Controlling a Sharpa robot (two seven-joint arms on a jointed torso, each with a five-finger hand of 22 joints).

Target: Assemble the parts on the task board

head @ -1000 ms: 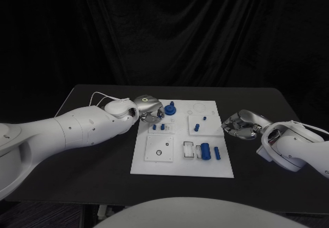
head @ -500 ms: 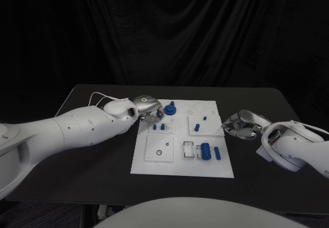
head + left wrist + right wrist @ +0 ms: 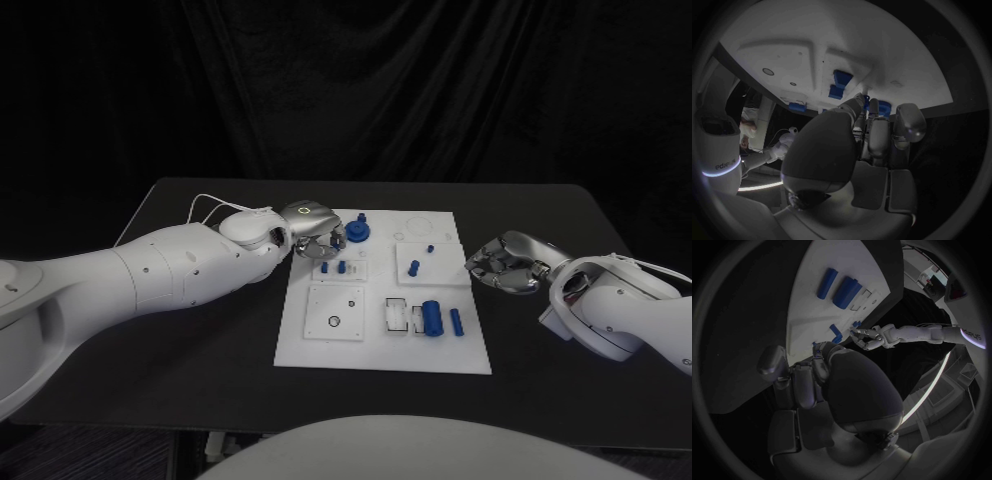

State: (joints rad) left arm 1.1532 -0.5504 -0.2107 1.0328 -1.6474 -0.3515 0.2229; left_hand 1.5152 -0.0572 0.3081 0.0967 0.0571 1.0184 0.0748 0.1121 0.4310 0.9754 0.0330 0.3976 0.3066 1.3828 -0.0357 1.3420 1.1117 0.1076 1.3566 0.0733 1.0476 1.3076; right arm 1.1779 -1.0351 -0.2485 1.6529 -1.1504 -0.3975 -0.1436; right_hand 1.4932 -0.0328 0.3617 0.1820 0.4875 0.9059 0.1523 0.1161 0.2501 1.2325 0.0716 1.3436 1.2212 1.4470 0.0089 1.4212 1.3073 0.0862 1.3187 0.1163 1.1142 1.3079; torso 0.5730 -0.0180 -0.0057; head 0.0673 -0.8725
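Head view first: task board (image 3: 384,345) lies mid-table, its long axis running twelve to six, and the left hand (image 3: 317,235) sits at its eleven-o'clock corner, just beside the round blue part (image 3: 359,234), which lies toward three o'clock from the fingers. That hand is the nearer one; its fingers curl toward the part, though I cannot tell whether they touch it or hold anything. The right hand (image 3: 500,262) rests off the board's three-o'clock edge with fingers curled in on nothing, near the short peg (image 3: 414,268). Left wrist view: the left hand's fingers (image 3: 907,122) reach over the board edge with a blue piece (image 3: 883,106) just past the fingertips, contact unclear. Right wrist view: two blue cylinders (image 3: 845,291) lie side by side on the board beyond the curled right hand (image 3: 811,382). No writing on the board is readable.
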